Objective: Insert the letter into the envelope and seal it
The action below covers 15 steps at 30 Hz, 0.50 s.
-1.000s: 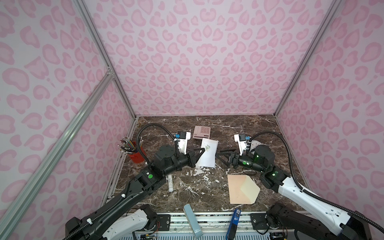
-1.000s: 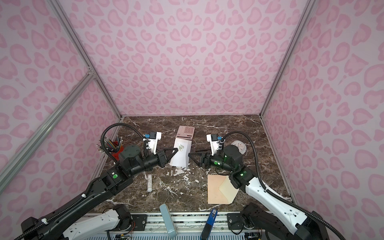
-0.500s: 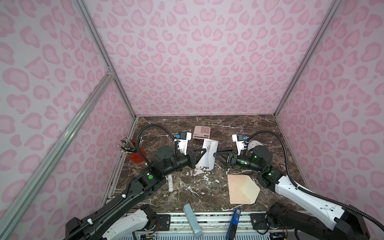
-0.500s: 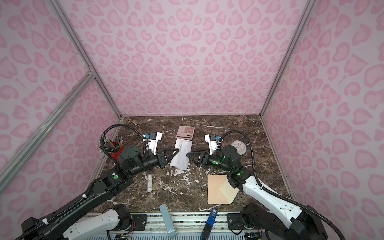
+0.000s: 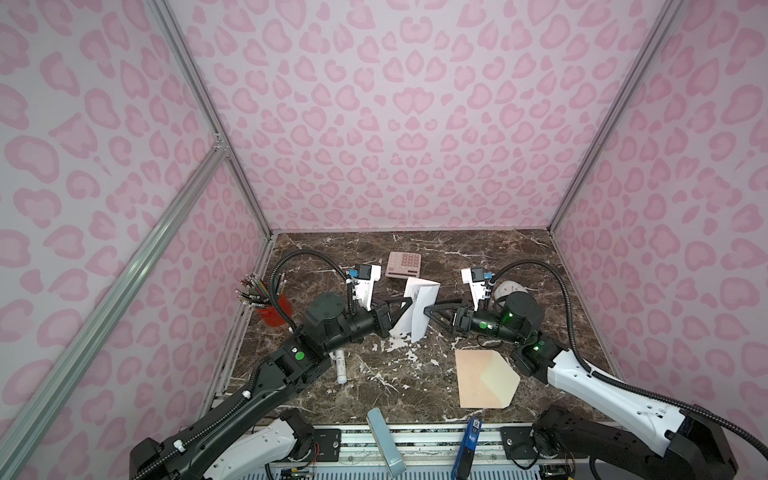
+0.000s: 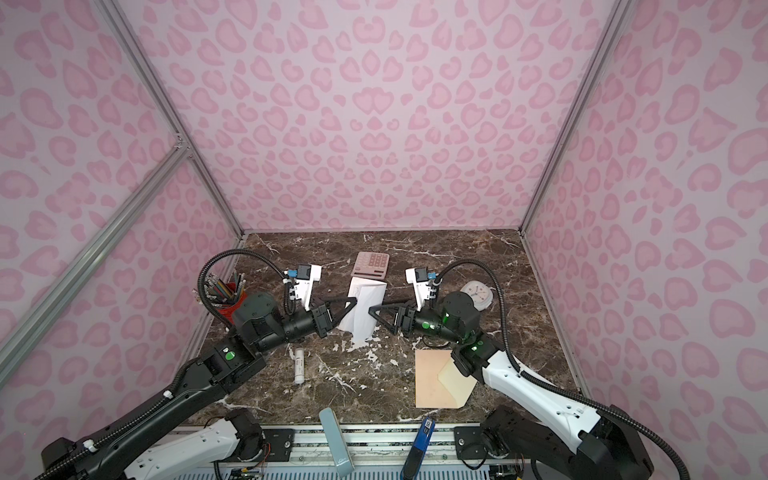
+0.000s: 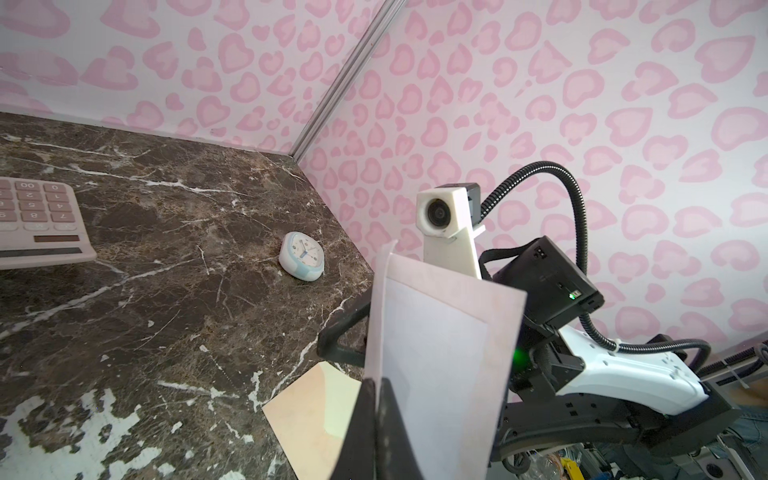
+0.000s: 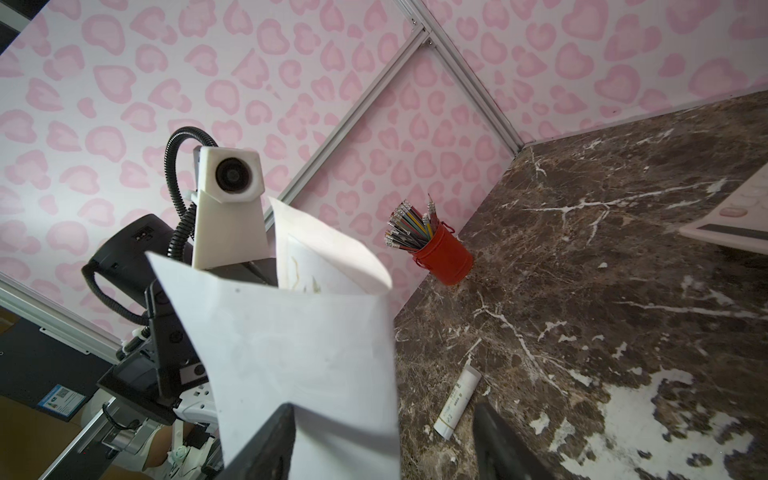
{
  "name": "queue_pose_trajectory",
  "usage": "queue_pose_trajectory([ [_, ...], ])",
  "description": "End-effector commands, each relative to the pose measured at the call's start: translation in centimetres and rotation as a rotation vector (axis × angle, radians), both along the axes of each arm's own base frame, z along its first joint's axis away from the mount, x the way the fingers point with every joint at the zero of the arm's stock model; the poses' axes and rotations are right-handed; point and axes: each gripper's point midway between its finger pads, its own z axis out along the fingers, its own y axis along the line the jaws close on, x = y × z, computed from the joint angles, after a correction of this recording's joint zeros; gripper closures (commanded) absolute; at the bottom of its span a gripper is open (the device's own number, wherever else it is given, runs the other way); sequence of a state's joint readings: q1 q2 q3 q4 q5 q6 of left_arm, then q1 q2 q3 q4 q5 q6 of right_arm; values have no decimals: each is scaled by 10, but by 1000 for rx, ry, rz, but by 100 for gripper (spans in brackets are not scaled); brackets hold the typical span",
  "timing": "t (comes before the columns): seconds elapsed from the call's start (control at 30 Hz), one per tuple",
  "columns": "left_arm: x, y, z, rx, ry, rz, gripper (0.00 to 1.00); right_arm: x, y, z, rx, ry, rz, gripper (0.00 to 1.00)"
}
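Observation:
The letter (image 5: 420, 308) (image 6: 366, 307), a white sheet bent into a fold, hangs upright above the marble table. My left gripper (image 5: 408, 302) (image 7: 376, 384) is shut on its left edge. My right gripper (image 5: 427, 318) (image 8: 380, 415) stands open, its jaws on either side of the letter's (image 8: 291, 353) right edge. One of its fingers (image 8: 278, 432) lies against the paper; the other stands well apart. The peach-tan envelope (image 5: 476, 380) (image 6: 432, 380) (image 7: 307, 415) lies flat at the front right with its cream flap (image 5: 500, 376) open, partly under the right arm.
A pink calculator (image 5: 404, 264) lies behind the letter and a small clock (image 5: 506, 288) behind the right wrist. A red pencil cup (image 5: 273, 312) stands at the left wall. A white tube (image 5: 340, 365) lies beside the left arm. Two tools (image 5: 384, 440) (image 5: 467, 440) rest on the front rail.
My right gripper has moved left up to the letter and its jaws have narrowed a little. The letter has turned more edge-on. The left gripper has kept its hold.

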<state>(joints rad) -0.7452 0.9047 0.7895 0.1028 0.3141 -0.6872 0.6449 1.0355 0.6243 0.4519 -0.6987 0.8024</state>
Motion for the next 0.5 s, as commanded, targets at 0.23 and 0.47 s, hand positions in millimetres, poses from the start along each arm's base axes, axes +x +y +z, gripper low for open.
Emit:
queue_pose_trajectory([
  [0.23, 2, 4, 6, -17, -23, 10, 96, -11, 4, 27, 58, -68, 46, 40],
  [0.47, 2, 6, 4, -13, -22, 14, 96, -14, 8, 29, 57, -74, 62, 48],
])
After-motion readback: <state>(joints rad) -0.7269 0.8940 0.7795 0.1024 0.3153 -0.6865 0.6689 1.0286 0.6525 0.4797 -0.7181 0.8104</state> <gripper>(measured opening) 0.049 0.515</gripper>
